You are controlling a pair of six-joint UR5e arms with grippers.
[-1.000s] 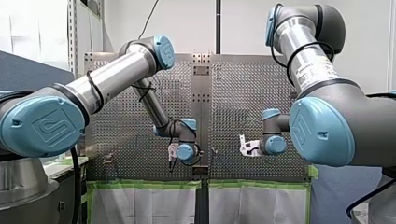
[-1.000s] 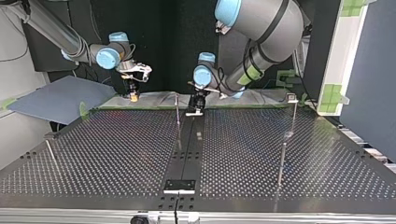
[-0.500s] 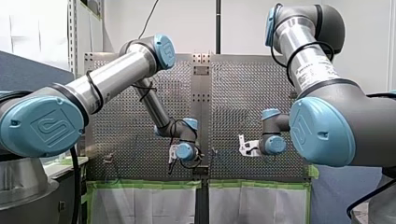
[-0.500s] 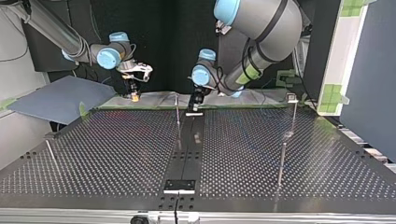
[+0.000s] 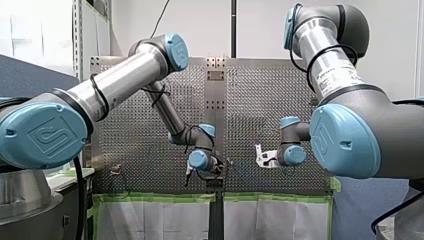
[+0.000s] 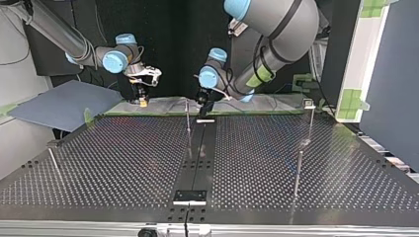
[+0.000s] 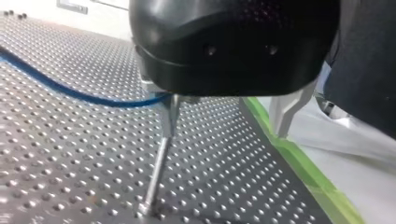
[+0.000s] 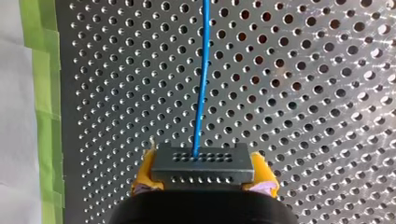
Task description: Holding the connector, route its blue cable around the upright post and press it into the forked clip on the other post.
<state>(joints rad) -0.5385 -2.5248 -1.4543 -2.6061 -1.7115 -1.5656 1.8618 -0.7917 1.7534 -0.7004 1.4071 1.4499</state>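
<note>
Nearing the upright post (image 6: 188, 117), left end effector (image 6: 203, 104)

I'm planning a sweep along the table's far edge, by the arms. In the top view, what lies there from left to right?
my right gripper → thin middle post → my left gripper → tall post at the right

My left arm (image 5: 122, 80) and my right arm (image 5: 327, 62) are being shown as silver tubes with round light-blue caps (image 5: 345, 142), the near ones being stamped with a logo (image 5: 46, 136). Black cables (image 5: 99, 95) are being looped around them. My right gripper (image 8: 201, 179) is being faced with yellow pads (image 8: 144, 173).
</note>
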